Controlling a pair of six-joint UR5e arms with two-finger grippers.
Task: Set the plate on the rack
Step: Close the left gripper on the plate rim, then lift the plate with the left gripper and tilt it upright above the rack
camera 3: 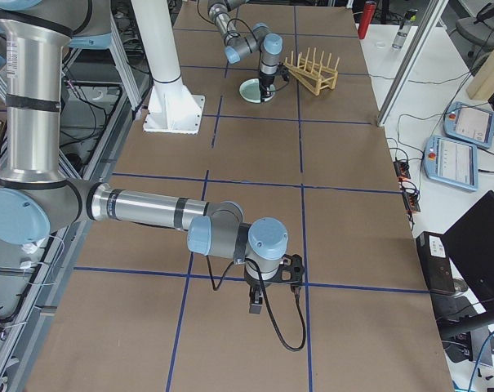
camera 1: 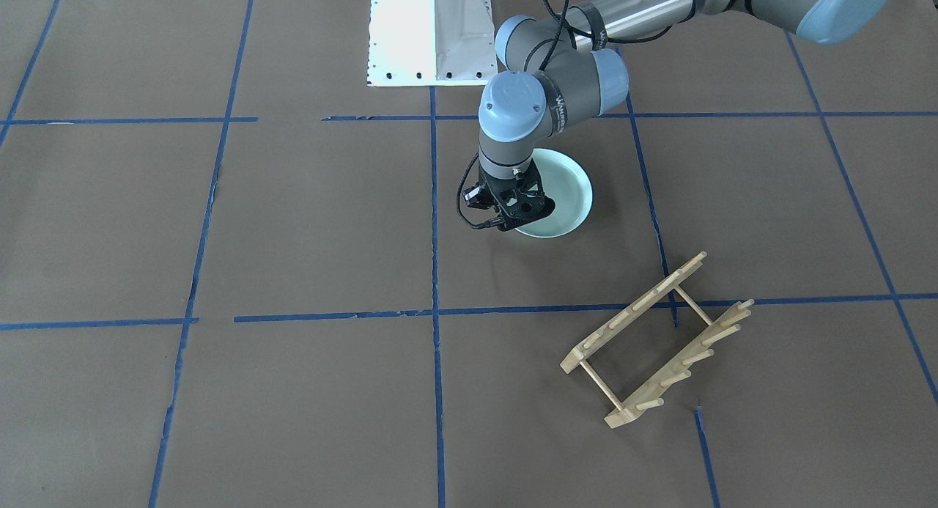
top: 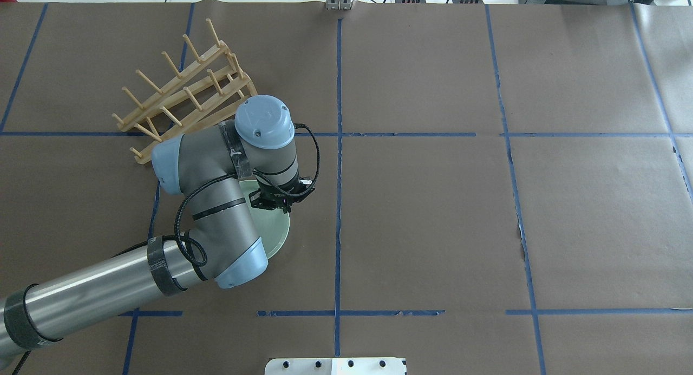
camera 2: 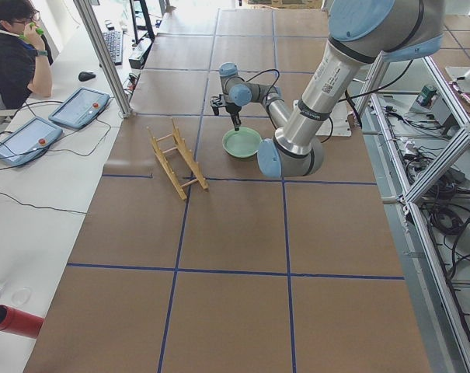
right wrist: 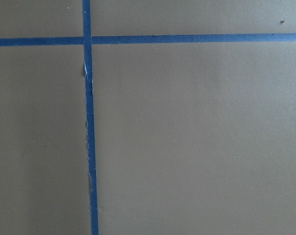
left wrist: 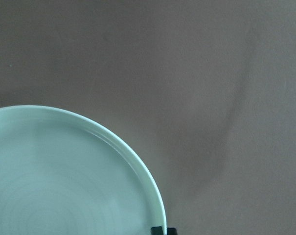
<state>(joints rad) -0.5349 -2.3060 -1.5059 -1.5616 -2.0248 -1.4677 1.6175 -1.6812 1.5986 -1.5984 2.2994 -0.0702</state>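
The pale mint-green plate point(camera 1: 568, 193) lies on the brown table paper, also in the overhead view point(top: 273, 229) and the left wrist view point(left wrist: 64, 181). My left gripper point(camera 1: 507, 226) points down at the plate's rim. In the left wrist view its fingertips point(left wrist: 158, 230) stand close together with the rim between them, so it is shut on the rim. The wooden rack point(camera 1: 637, 306) stands apart from the plate, toward the table's far left in the overhead view point(top: 206, 117). My right gripper point(camera 3: 259, 304) hangs over bare paper far from both; I cannot tell if it is open or shut.
The white robot base point(camera 1: 429, 35) stands behind the plate. Blue tape lines point(right wrist: 87, 122) grid the paper. An operator point(camera 2: 13, 47) sits at a side desk with tablets beyond the rack. The left arm's elbow point(top: 265, 120) hangs on the far side of the plate from the rack.
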